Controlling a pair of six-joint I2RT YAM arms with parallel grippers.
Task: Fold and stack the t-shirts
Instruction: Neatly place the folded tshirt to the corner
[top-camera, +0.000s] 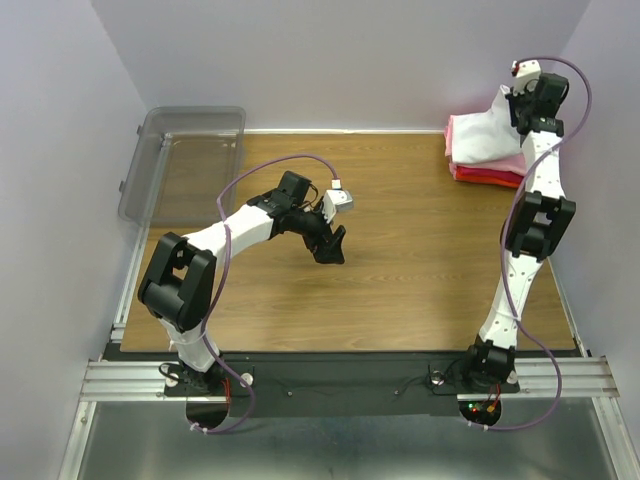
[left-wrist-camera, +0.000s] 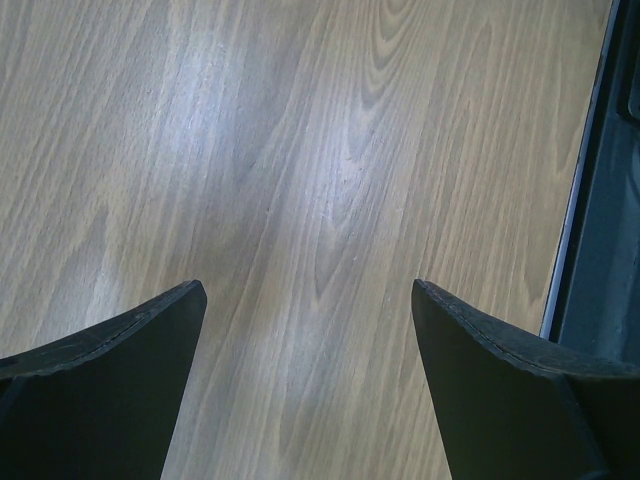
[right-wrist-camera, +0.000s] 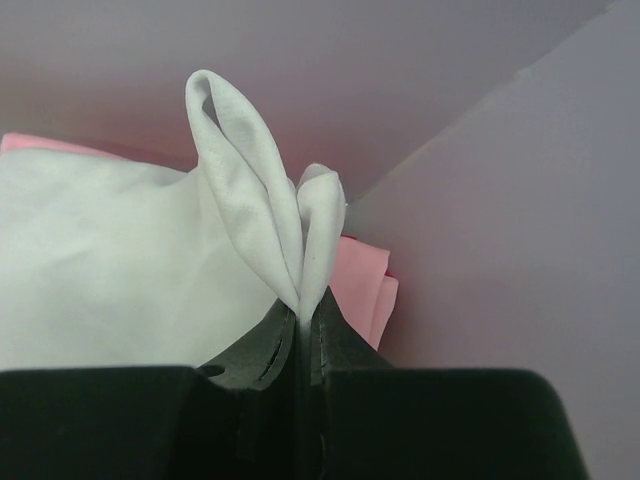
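Note:
A stack of folded t-shirts lies at the table's far right corner: the white t-shirt (top-camera: 485, 138) on top, the pink t-shirt (top-camera: 514, 165) under it, the red t-shirt (top-camera: 487, 177) at the bottom. My right gripper (top-camera: 517, 108) is shut on a bunched fold of the white t-shirt (right-wrist-camera: 250, 210) and lifts its edge off the stack. The pink t-shirt (right-wrist-camera: 362, 285) shows below it. My left gripper (top-camera: 330, 248) is open and empty over bare wood near the table's middle; its fingers (left-wrist-camera: 110, 390) stand wide apart.
A clear grey plastic bin (top-camera: 185, 160) stands at the far left corner. The wooden table (top-camera: 400, 270) spans the workspace. Lilac walls close the back and right side near the stack. The table's dark edge (left-wrist-camera: 600, 230) shows at right in the left wrist view.

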